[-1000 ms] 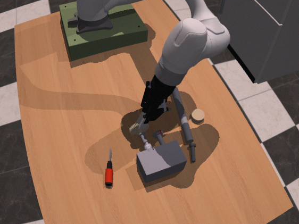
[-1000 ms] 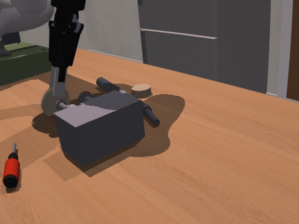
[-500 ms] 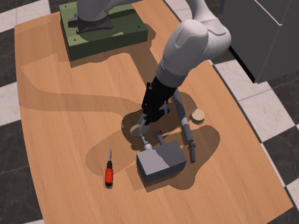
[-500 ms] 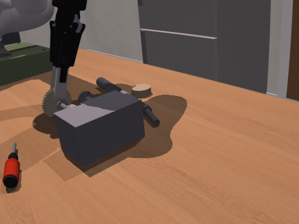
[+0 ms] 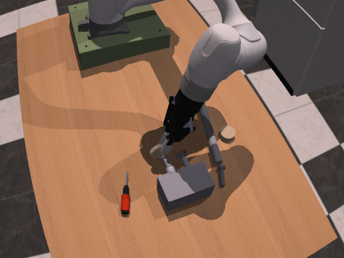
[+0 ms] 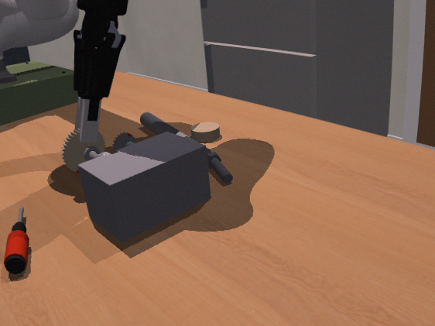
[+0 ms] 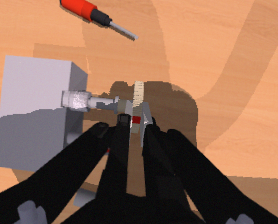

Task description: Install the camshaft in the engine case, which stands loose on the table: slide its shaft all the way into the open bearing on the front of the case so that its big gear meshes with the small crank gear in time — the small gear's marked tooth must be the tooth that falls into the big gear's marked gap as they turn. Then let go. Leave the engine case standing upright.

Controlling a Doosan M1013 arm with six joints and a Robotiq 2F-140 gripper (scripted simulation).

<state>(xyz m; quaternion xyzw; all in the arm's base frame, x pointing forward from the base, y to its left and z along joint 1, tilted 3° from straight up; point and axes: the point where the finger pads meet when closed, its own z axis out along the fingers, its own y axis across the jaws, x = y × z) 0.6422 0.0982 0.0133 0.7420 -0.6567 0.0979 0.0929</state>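
Observation:
The grey engine case (image 5: 186, 184) (image 6: 151, 183) (image 7: 35, 115) stands on the table. The small crank gear (image 5: 182, 154) (image 6: 124, 140), with a red mark, sticks out of its front on a short stub. My gripper (image 5: 163, 143) (image 6: 88, 132) (image 7: 136, 110) is shut on the camshaft's big toothed gear (image 5: 157, 151) (image 6: 71, 153) (image 7: 139, 90), whose red mark shows between the fingers in the wrist view. The camshaft's shaft (image 5: 166, 161) (image 7: 100, 104) points at the case, and its end is at the pale bearing (image 7: 75, 99). The big gear stands farther out than the small gear, apart from it.
A red-handled screwdriver (image 5: 125, 197) (image 6: 16, 246) (image 7: 92, 15) lies left of the case. A long grey rod (image 5: 211, 135) (image 6: 159, 125), a bolt (image 5: 221, 175) (image 6: 220, 167) and a wooden disc (image 5: 228, 133) (image 6: 206, 130) lie right of and behind it. The arm's green base (image 5: 122, 40) is at the back.

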